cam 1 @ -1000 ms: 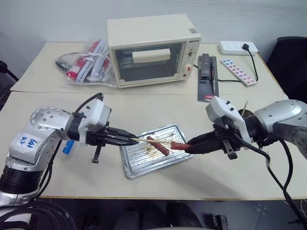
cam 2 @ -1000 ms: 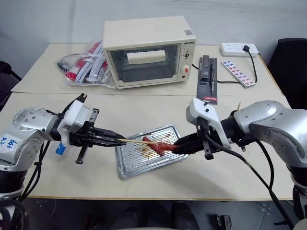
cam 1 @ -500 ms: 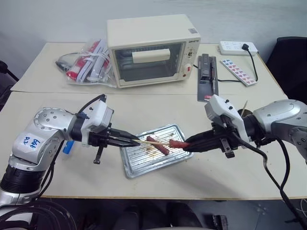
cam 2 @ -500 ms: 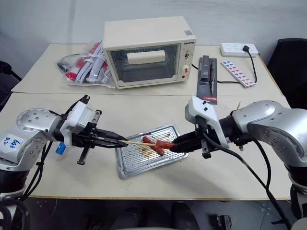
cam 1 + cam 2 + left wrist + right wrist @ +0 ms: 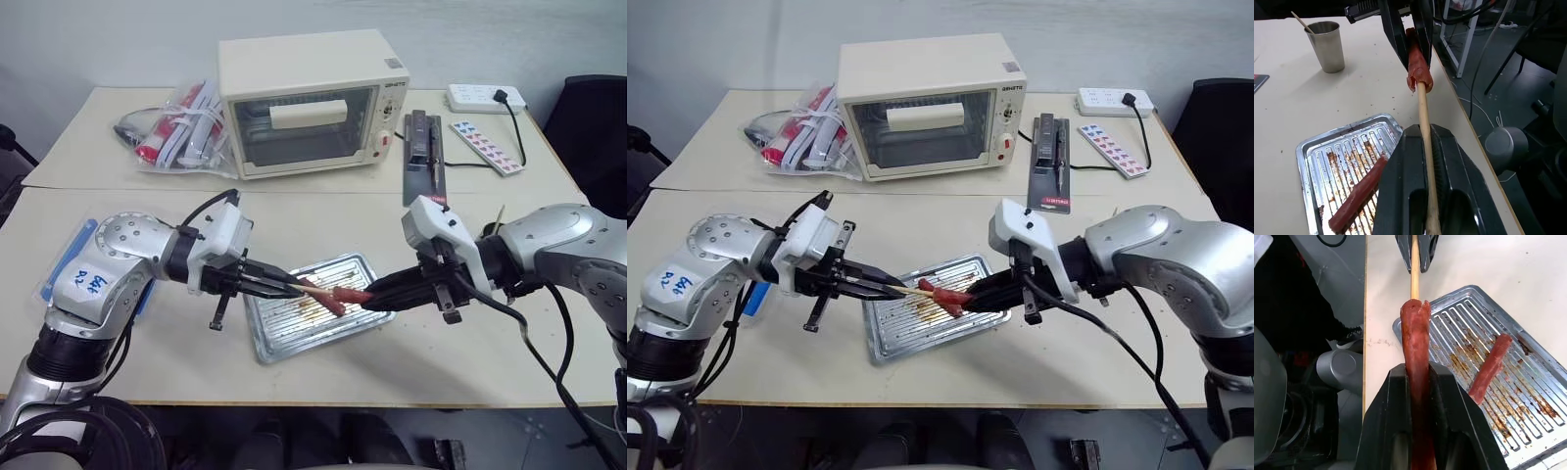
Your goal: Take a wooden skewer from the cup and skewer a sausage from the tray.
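Note:
My left gripper (image 5: 287, 284) is shut on the wooden skewer (image 5: 1424, 122), which points right over the tray (image 5: 279, 345). My right gripper (image 5: 372, 298) is shut on a reddish-brown sausage (image 5: 1415, 338) and holds it level above the tray, end-on to the skewer. The skewer's tip sits in the sausage's near end (image 5: 1419, 83). Another sausage (image 5: 1491, 366) lies on the tray's ribbed bottom. The cup (image 5: 1327, 46) stands on the table behind the right arm with a skewer leaning in it.
A cream toaster oven (image 5: 304, 103) stands at the back, with a plastic bag (image 5: 181, 127) to its left. To its right lie a black tool (image 5: 424, 152), a coloured strip (image 5: 487, 147) and a power strip (image 5: 485, 96). The table's front edge runs just below the tray.
My left gripper has carried the skewer to the right. The skewer tip, already at the held sausage before, has gone deeper into it over the tray.

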Controlling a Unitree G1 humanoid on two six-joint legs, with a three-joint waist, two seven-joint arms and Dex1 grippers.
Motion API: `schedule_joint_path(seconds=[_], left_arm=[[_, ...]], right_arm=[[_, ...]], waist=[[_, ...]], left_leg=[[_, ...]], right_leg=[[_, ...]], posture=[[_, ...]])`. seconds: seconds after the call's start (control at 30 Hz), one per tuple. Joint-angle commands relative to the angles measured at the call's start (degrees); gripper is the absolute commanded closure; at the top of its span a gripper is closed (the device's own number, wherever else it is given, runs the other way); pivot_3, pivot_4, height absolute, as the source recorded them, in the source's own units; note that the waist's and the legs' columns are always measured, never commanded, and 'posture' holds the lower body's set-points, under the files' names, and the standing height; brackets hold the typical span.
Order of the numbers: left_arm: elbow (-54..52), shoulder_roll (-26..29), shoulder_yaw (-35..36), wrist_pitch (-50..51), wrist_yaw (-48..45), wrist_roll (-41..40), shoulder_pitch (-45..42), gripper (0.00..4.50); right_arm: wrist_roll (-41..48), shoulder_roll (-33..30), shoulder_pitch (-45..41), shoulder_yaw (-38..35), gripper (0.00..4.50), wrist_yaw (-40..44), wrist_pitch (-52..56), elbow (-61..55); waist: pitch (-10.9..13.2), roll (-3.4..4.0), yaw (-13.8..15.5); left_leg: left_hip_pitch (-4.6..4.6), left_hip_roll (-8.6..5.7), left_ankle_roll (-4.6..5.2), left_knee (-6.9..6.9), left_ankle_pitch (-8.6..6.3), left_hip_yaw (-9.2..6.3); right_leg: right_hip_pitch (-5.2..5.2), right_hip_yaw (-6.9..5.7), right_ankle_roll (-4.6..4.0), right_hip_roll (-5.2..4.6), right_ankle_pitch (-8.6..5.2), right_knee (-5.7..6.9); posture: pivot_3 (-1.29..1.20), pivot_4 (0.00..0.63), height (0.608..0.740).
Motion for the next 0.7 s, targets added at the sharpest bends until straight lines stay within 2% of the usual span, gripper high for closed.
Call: schedule_joint_path(seconds=[0.03,0.1,0.17,0.37,0.53,0.7], left_arm=[[-1.53,-0.77,-0.53,-1.12,-0.75,-0.08,-0.82,4.50],[-1.47,-0.84,-0.54,-1.23,-0.81,-0.01,-0.70,4.50],[-1.28,-0.84,-0.47,-1.43,-0.88,0.17,-0.48,4.50],[-0.78,-0.58,0.55,-1.82,-0.06,0.89,1.75,4.50],[-1.99,-0.82,3.11,-1.99,4.02,1.17,6.06,4.50],[-6.93,-3.37,9.15,-0.89,15.25,1.00,13.66,4.50]], right_arm=[[-1.01,0.39,-1.26,-0.21,4.28,0.05,-1.00,-0.87],[-1.15,0.41,-1.24,-0.16,4.28,0.21,-0.98,-0.88],[-1.02,0.35,-1.12,-0.22,3.62,0.27,-0.72,-0.84],[-1.78,-0.35,-1.15,-0.75,2.13,0.24,-1.12,-0.69],[-3.06,-0.74,-3.18,-2.45,2.13,0.14,-1.83,1.76],[0.02,-0.27,-6.17,-6.95,2.13,2.10,-1.91,3.80]], waist=[[0.00,0.00,0.01],[0.00,0.00,0.01],[0.00,0.00,0.01],[0.00,0.00,-0.05],[0.00,0.00,-0.03],[0.00,0.00,0.04]], left_leg=[[0.00,0.00,0.01,0.01,-0.01,0.00],[-0.01,0.00,0.01,0.03,-0.01,0.00],[-0.01,0.00,0.01,0.04,-0.01,0.00],[-0.01,0.00,0.01,0.06,-0.01,0.00],[-0.02,0.00,0.01,0.06,-0.01,0.00],[-0.02,0.01,0.01,0.04,-0.01,0.00]], right_leg=[[0.00,0.00,0.00,0.00,0.00,0.00],[0.00,0.00,0.00,0.00,0.00,0.01],[0.00,0.00,0.00,0.00,0.00,0.02],[0.00,0.00,0.00,0.00,0.00,0.04],[-0.02,0.01,0.00,0.00,0.00,0.05],[-0.04,0.01,0.00,0.00,0.00,0.06]], posture=[[0.00,0.150,0.740],[0.00,0.150,0.740],[0.00,0.150,0.740],[0.00,0.150,0.740],[0.00,0.150,0.740],[0.00,0.150,0.740]])
